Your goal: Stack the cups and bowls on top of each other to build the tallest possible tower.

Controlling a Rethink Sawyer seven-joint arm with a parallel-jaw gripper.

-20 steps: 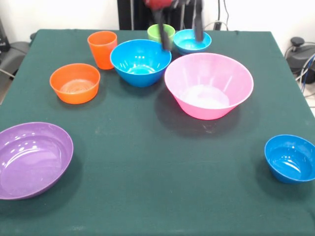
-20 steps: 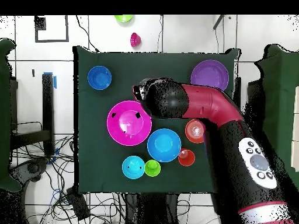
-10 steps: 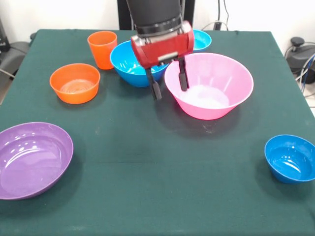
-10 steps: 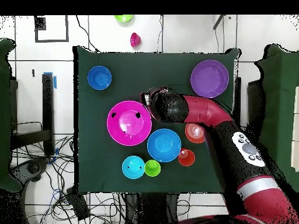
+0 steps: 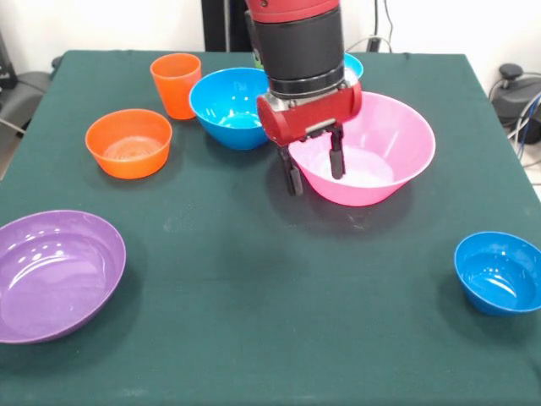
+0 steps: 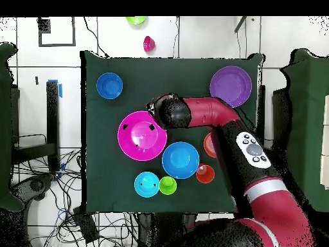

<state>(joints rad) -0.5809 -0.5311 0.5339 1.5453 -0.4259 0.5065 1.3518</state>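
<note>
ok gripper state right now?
Gripper: open, holding nothing; both fingers outside the pink bowl rim.

The arm comes straight down, its gripper with jaws spread wide just in front of the pink bowl, empty.

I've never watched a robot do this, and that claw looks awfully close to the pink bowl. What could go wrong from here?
The open gripper is just in front of the pink bowl, both fingers outside. If it closes off-centre, the glossy wall could slip free or the bowl could tip. The large blue bowl sits right behind the arm, so a sideways swing while lifting might knock it, or the orange cup beyond.
</note>
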